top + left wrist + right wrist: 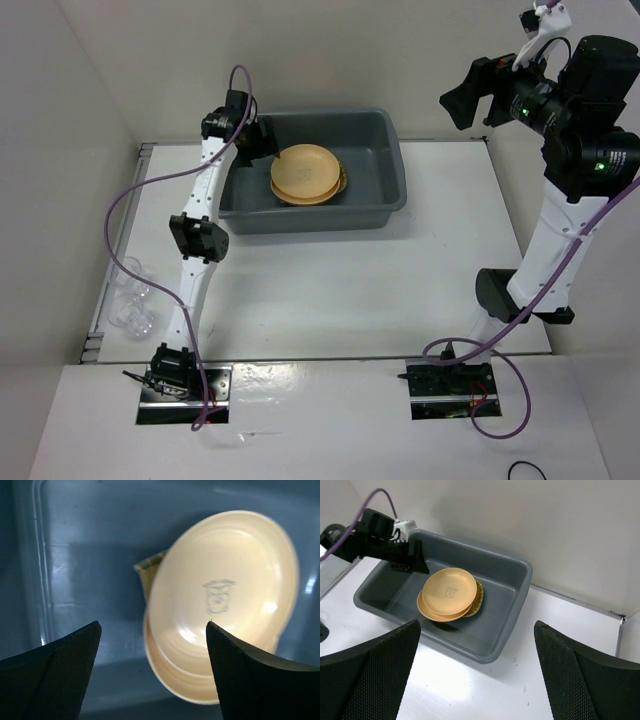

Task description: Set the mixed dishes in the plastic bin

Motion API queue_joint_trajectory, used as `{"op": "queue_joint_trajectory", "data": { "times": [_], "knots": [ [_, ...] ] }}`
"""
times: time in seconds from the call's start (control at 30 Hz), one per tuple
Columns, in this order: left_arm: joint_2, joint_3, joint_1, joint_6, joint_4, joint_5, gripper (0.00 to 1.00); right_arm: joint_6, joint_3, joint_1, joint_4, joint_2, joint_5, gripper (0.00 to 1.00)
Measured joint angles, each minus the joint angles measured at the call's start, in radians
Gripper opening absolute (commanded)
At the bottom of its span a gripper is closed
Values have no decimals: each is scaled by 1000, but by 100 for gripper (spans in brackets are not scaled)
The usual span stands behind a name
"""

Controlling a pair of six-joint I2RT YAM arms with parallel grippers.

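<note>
The right hand (476, 625) hangs high above the white worktop (350, 290) with its black fingers spread wide and nothing between them, well apart from the large dark grey rectangular plastic bin (310, 218) at the far side. Inside that bin lie two round pale-orange plates (305, 168) stacked on a flat woven yellow bamboo tray (479, 597), of which only an edge shows. The left hand (153, 625) hovers over the bin's left end, open and empty, while small clear cups (132, 305) sit at the worktop's left edge, outside the bin.
</note>
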Motion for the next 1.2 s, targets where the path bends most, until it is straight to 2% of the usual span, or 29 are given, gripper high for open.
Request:
{"op": "queue_joint_trajectory", "data": {
  "times": [0.07, 0.17, 0.47, 0.57, 1.2],
  "knots": [
    [23, 0, -2, 40, 0, -21, 91, 0, -15, 0, -1, -11, 1, 98],
    [43, 0, -4, 69, 1, -43, 100, 0, -34, 0, -1, -26, 5, 98],
    [89, 0, -8, 96, 31, -54, 100, 0, -97, -7, -2, -48, 8, 98],
    [107, 0, -9, 97, 37, -54, 96, 0, -102, -16, -2, -48, 18, 98],
    [124, 0, -37, 98, 102, 19, 59, -4, -102, -17, -2, -48, 42, 98]
  ]
}}
